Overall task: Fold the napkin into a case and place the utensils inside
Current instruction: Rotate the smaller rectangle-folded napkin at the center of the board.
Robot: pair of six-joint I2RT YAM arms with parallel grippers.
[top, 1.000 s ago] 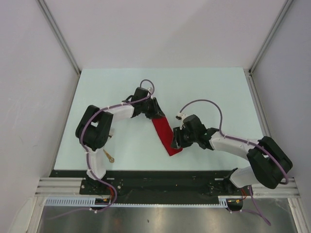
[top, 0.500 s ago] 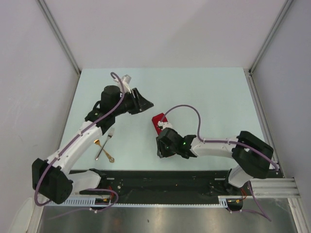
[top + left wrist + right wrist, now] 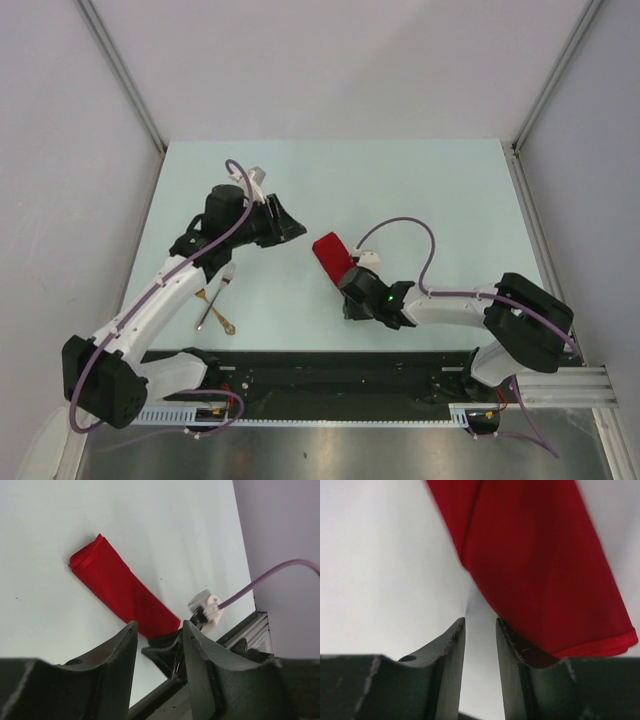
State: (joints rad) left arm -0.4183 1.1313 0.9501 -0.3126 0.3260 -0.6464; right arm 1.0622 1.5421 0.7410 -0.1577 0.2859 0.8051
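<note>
Red cloth first: the napkin lay folded into a narrow strip, slanted near the middle of the pale surface. From overhead only its far end showed. The near end ran under the right arm's black wrist and was lost there.

The right tool sat low at that near end. Its jaws were parted by a narrow slit with bare surface showing through and no cloth between them, so it was released. One finger stood right against the hemmed corner, but I could not tell whether it pressed on the cloth.

The left tool hovered near the strip's far end, off the cloth, jaws spread and gripping nothing. In its own camera the strip's near end was cut off behind the right arm's dark body, where a white plug and a purple cable stuck out.

The utensils lay well apart from the napkin, beside the left arm toward the front left. They were thin, some silver and some gold. A fork could just be read, and the others were too small to name.

Beyond the strip, pale surface ran on to the far edge. Grey walls closed in both sides, and a black rail lined the near edge.
</note>
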